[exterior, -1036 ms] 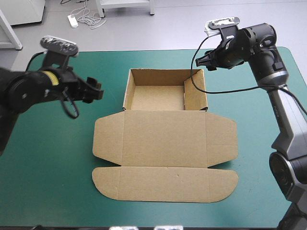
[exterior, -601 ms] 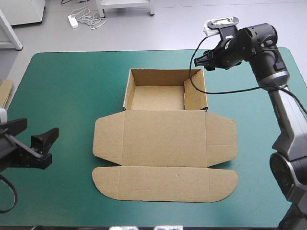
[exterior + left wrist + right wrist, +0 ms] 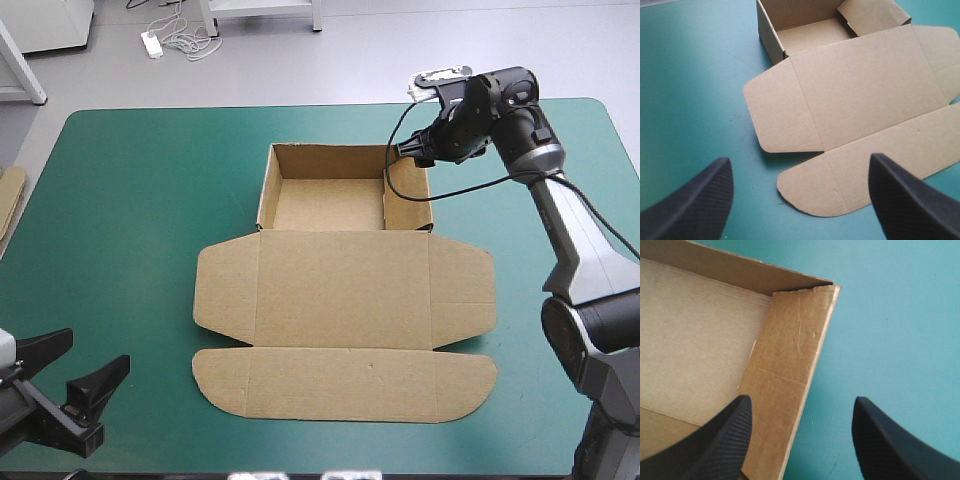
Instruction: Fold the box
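The brown box [image 3: 345, 290] lies mid-table as an open tray with its walls raised at the far end. Its lid and front flap lie flat toward the near edge. My right gripper [image 3: 414, 152] hovers open over the tray's far right corner. In the right wrist view the right wall [image 3: 785, 370] stands between the fingers of this gripper [image 3: 801, 399], one finger over the tray's inside and one over the teal-green cover. My left gripper [image 3: 97, 348] is open near the table's near left corner, well clear of the box. Ahead of this gripper [image 3: 799, 158] lies the box's flat lid [image 3: 865, 95].
An edge of more brown board [image 3: 8, 200] shows at the table's left edge. Bare teal-green cover [image 3: 130, 200] lies left of the box, and more lies to its right.
My left arm has drawn back from beside the tray's left wall to the table's near left corner. My right gripper has shifted slightly toward the tray's far right corner. The box has not moved.
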You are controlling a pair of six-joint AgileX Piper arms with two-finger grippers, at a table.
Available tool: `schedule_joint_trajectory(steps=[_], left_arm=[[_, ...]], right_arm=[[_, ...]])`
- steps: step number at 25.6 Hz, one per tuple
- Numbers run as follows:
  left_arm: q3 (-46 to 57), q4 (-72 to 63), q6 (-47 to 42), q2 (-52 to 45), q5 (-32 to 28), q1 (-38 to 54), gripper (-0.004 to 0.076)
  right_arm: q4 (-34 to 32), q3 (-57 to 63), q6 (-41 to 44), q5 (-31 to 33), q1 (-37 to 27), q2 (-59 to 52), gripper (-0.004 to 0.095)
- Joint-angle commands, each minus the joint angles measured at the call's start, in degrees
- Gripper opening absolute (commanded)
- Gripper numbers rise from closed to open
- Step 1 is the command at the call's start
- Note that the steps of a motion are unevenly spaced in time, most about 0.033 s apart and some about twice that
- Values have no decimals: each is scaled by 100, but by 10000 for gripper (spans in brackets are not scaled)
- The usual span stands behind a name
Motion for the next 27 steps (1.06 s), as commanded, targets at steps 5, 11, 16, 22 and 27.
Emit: schedule_joint_trajectory(steps=[5,11,16,22,27], left_arm=[[-39,122,551,0,239,-16,534],[-39,236,551,0,239,-16,531],[-39,249,697,0,239,-16,531],[-39,249,697,0,239,-16,531],[-39,249,697,0,239,-16,531]], right_arm=[[10,-126,232,-322,-27,503,619],[259,-126,232,-254,-27,917,589],[274,-126,232,-215,-27,1077,477],[-58,-126,-68,-125,-27,1077,37],[-1287,-126,86,117,-103,1066,-12]])
